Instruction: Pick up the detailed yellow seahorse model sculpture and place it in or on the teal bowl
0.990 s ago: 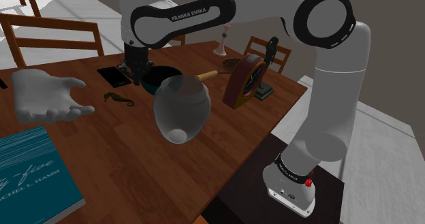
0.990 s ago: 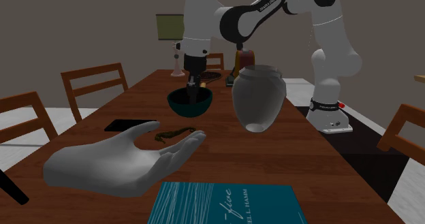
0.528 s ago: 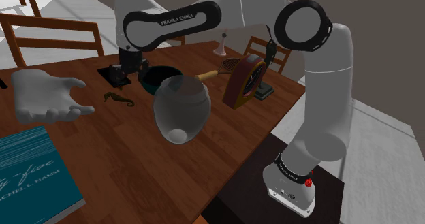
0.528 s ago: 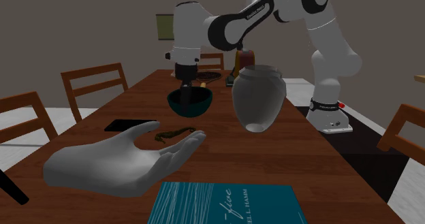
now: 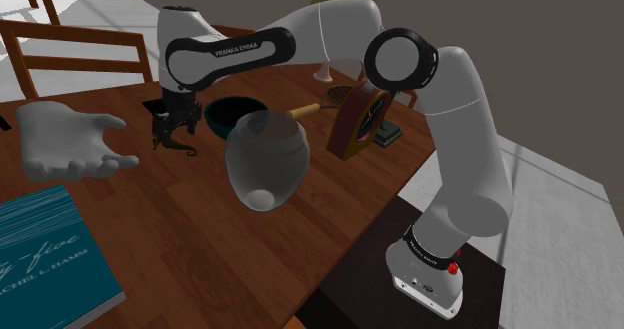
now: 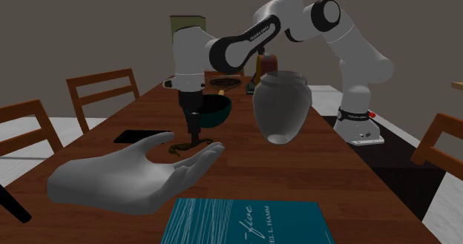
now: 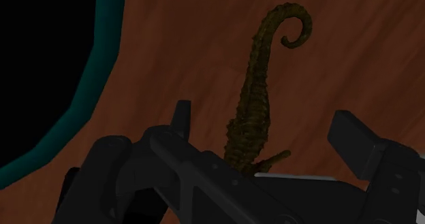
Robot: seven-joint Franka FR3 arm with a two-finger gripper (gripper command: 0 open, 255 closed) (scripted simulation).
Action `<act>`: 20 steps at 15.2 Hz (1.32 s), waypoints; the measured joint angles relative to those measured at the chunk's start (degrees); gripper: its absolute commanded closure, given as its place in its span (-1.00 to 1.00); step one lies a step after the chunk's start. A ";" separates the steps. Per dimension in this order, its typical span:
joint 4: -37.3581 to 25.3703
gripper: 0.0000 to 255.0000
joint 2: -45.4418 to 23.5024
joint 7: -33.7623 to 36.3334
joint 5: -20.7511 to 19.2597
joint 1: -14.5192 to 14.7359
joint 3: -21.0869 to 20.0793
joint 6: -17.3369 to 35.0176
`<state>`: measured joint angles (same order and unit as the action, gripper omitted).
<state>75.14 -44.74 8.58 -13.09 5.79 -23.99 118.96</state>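
Shoulder view: claw (image 5: 168, 134) sits low over the dark olive seahorse (image 5: 188, 151) on the wooden table (image 5: 200, 237), just beside the teal bowl (image 5: 236, 112). Second exterior view: claw tips right at the seahorse's middle. Wrist view: fingers (image 7: 354, 137) spread apart, seahorse lying between them, curled tail pointing away.

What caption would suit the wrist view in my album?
Open tool over an olive-brown seahorse on the wooden table, teal bowl alongside.

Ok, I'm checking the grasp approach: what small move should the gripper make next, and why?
Probably ease straight down: the open gripper hovers with its fingers straddling the seahorse, which lies untouched on the table beside the bowl.
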 measured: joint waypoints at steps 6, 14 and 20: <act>0.35 -1.00 -1.83 0.11 -0.53 0.41 0.38 2.12; 0.18 1.00 -1.76 0.07 -0.65 0.24 0.54 2.27; 0.17 1.00 -1.74 0.13 -0.61 0.34 0.47 2.16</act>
<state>75.32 -46.48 8.71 -13.70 6.13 -23.51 121.12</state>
